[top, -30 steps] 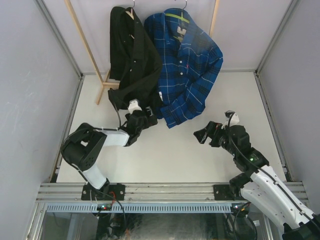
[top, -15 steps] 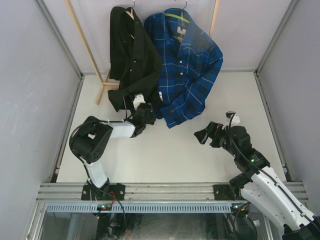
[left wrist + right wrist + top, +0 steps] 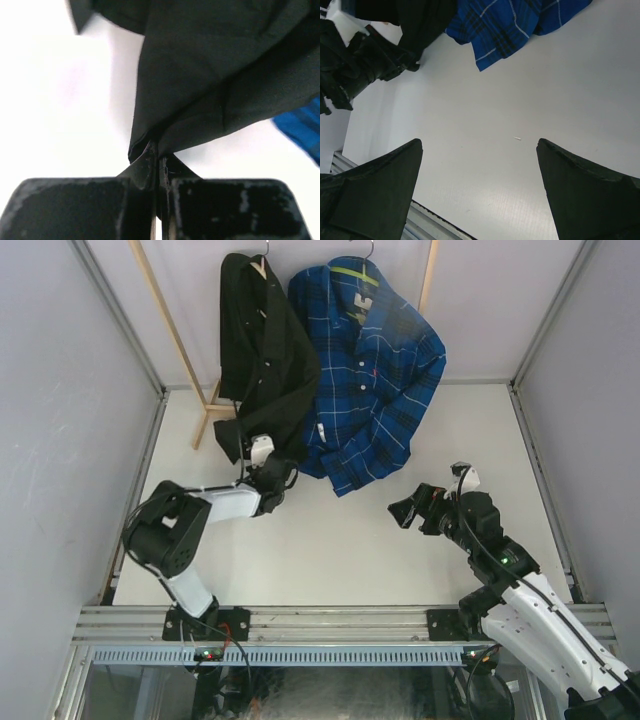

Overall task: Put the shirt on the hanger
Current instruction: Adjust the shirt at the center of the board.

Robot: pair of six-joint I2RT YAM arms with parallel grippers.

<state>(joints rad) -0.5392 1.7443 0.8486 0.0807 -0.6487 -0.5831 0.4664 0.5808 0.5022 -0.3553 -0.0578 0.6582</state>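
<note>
The black shirt (image 3: 265, 360) hangs from the rack at the back, with a pale bit of the hanger (image 3: 260, 267) showing at its collar. My left gripper (image 3: 278, 472) is at the shirt's lower hem. In the left wrist view the jaws (image 3: 157, 150) are pressed together with a fold of the black shirt (image 3: 215, 60) pinched between them. My right gripper (image 3: 400, 512) hovers over the white table at the right, apart from both shirts. Its fingers (image 3: 480, 142) stand wide open with nothing between them. The black shirt (image 3: 420, 20) and the left gripper (image 3: 370, 60) show at that view's top left.
A blue plaid shirt (image 3: 375, 370) hangs right beside the black one, overlapping its edge. The wooden rack's slanted posts (image 3: 170, 330) stand at the back left and back right (image 3: 430, 275). Grey walls close in both sides, and a metal rail (image 3: 330, 620) runs along the near edge.
My left gripper went from open to shut, pinching the black shirt's hem, and shifted slightly left. The right arm has not moved.
</note>
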